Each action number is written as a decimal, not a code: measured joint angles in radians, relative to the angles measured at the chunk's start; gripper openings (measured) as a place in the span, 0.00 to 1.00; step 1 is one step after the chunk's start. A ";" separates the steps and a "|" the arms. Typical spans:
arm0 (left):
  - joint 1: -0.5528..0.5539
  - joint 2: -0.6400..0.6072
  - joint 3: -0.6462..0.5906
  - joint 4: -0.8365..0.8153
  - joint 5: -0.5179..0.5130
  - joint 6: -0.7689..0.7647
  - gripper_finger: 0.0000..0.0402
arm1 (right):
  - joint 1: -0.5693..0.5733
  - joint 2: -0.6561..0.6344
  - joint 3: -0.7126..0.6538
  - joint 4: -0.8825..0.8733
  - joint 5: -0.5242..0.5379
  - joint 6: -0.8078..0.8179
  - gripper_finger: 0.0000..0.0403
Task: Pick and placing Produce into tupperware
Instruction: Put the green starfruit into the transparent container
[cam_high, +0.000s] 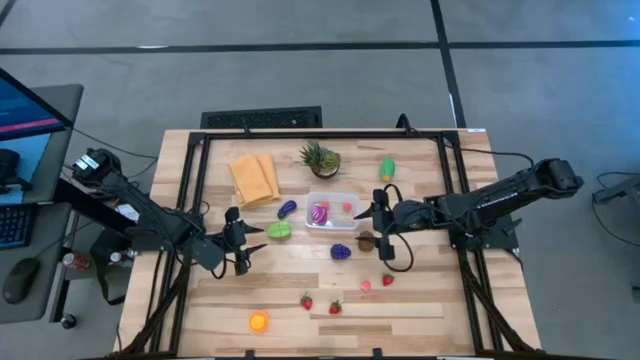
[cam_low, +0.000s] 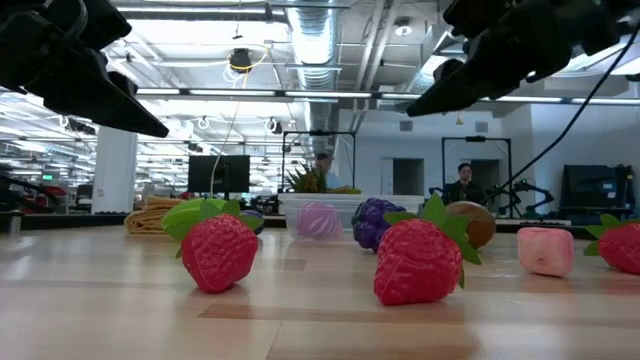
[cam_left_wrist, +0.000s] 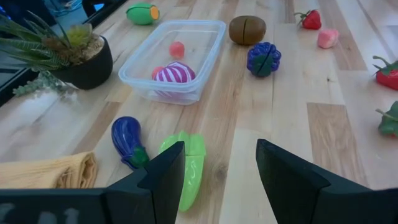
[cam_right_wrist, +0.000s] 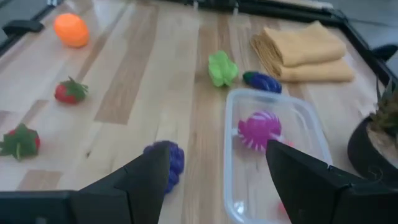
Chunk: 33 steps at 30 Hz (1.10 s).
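Tupperware (cam_high: 331, 211) sits at centre of the high view, just below the potted plant (cam_high: 321, 158). Inside it: one pink-and-white striped piece (cam_high: 319, 213) and two small red-pink pieces (cam_high: 348, 207). Judged count: three items placed, most of the produce not yet in.

Outside the container, high view:
- purple eggplant (cam_high: 287, 209) and green vegetable (cam_high: 279, 230), just left of the container
- purple grape cluster (cam_high: 341, 252) and brown piece (cam_high: 366, 240), just below it
- green-and-orange piece (cam_high: 387, 168), upper right of centre
- strawberries (cam_high: 307, 300) and a pink piece (cam_high: 365, 285), lower centre
- orange fruit (cam_high: 259, 322), bottom, left of centre

Folded yellow cloth (cam_high: 254, 178) lies upper left of the container; not part of the job.

Left gripper (cam_high: 243, 247) hangs left of centre, beside the green vegetable; fingers spread, nothing between them (left wrist view). Right gripper (cam_high: 381, 232) is just right of the container, beside the brown piece; fingers spread, empty (right wrist view).

Judgement: early stage; roughly ten pieces left. Nearest candidates: green vegetable for the left arm, brown piece or grapes for the right.
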<state>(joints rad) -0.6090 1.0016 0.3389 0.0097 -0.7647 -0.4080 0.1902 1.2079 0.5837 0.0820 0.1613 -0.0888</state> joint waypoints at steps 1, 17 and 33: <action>0.000 0.000 0.000 0.000 0.000 0.000 0.47 | 0.000 0.000 -0.004 -0.001 0.001 0.002 0.65; 0.000 0.000 0.000 0.000 0.000 -0.008 0.47 | 0.021 -0.293 -0.354 0.328 0.001 0.074 0.65; 0.000 0.000 0.000 0.047 -0.007 -0.020 0.47 | 0.109 -0.470 -0.577 0.638 0.019 0.009 0.65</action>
<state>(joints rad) -0.6090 1.0019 0.3389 0.0564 -0.7715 -0.4279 0.2988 0.7383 0.0063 0.7195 0.1808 -0.0795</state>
